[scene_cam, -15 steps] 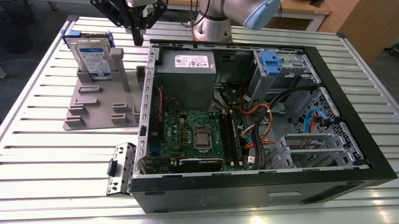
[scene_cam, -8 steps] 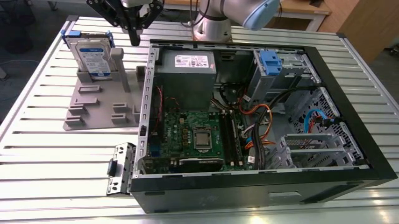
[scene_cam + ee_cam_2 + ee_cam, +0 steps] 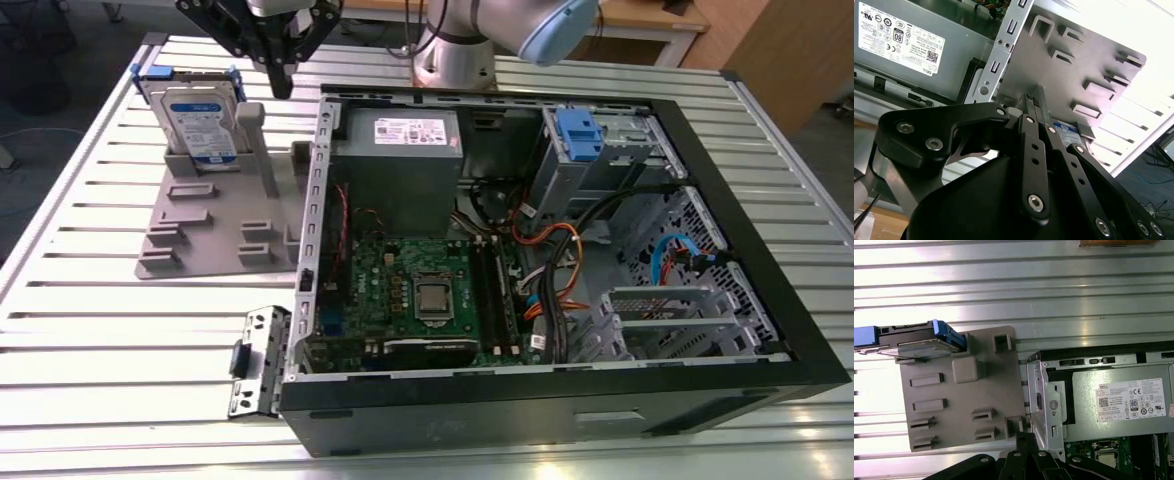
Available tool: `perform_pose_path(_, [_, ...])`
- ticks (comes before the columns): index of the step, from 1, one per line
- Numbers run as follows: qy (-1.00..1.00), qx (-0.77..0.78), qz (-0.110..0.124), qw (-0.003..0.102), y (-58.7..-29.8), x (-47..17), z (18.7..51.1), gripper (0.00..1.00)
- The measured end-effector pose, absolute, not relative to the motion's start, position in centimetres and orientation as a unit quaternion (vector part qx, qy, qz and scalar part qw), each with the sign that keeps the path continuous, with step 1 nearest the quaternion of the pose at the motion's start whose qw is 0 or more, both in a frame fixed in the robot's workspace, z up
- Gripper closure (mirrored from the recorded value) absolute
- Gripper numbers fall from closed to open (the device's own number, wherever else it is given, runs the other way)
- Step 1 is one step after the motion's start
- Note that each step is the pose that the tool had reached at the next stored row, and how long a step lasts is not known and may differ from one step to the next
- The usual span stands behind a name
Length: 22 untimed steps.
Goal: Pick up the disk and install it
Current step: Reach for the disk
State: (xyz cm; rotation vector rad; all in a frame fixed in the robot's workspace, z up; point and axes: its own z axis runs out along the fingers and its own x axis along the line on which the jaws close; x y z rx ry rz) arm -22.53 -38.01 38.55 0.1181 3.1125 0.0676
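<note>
Approach, by my read: the hand (image 3: 279, 86) hangs above the worktop (image 3: 80, 330), pinched together and carrying nothing. It sits just beside the disk (image 3: 198, 115), on the exterior view's right of it. The disk stands upright in the grey holder (image 3: 220, 235), outside the open computer case (image 3: 767, 300). Pick-up not yet made. A grasp calls for the hand to spread and centre over the disk's top edge.

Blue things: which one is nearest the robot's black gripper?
The blue plastic frame on the silver disk, upright in the grey stand beside the gripper; the blue latch sits inside the computer case.
</note>
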Motion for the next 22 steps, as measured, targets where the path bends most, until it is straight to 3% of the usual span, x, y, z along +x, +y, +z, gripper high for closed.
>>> perform_pose_path(22, [0.999, 0.038, 0.022, 0.013, -37.8, -24.2, 38.3, 0.90])
